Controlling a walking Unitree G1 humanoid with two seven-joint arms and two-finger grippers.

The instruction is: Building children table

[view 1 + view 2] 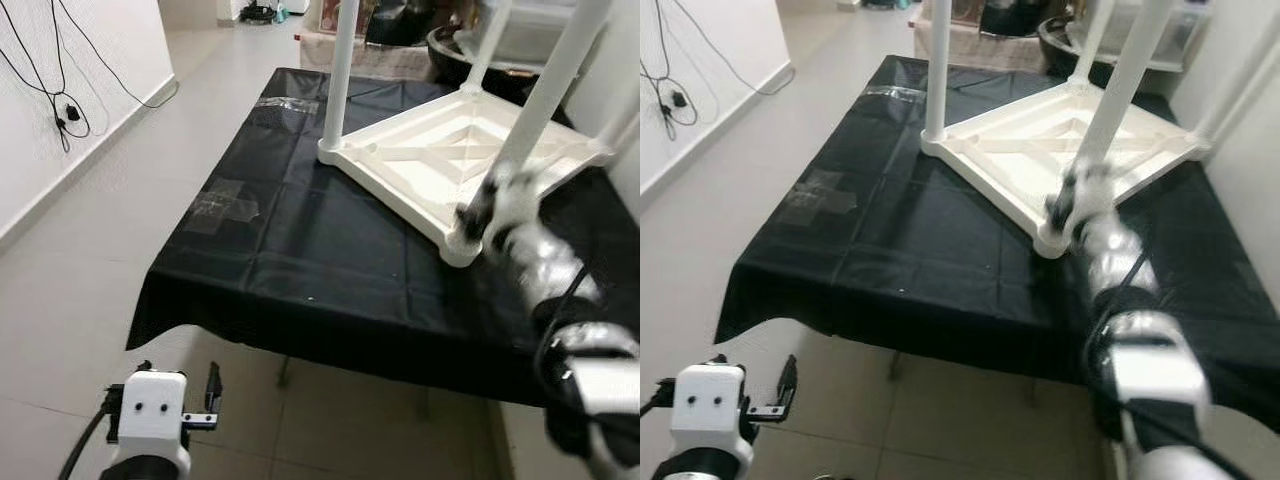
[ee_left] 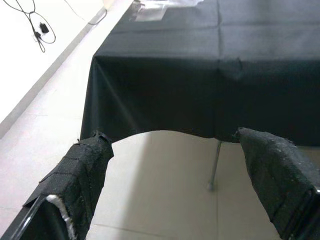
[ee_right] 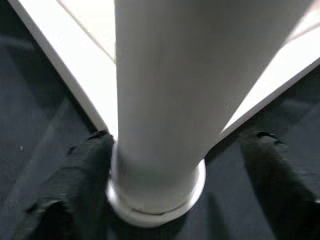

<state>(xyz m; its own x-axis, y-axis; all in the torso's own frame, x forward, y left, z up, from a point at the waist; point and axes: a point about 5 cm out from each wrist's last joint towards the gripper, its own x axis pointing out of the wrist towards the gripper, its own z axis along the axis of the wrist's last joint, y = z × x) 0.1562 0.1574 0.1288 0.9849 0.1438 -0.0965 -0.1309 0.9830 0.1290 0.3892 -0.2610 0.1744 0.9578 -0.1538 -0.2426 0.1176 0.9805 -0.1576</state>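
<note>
Nearest the camera, low on the left, the left gripper is held level with the table top, just off its near edge, over the pale tiled floor. Its wrist view shows the two black fingers spread wide apart with nothing between them, facing the overhanging black cloth and a thin metal leg beneath it.

On the right, the right gripper reaches over the near right part of the black-covered work table to the white children's table, which lies upside down on the far right half of the cloth, underside ribs facing up. The gripper sits at the table's nearest corner, where a white leg stands in its round socket. In the right wrist view the black fingers flank the base of that leg, one on each side; the left one lies close against the socket, the other stands apart from it, so the fingers are open around the leg rather than clamped on it.

Another white leg stands upright at the left corner of the upturned table. Patches of clear tape lie on the cloth at the left. Black cables hang on the white wall at far left.
</note>
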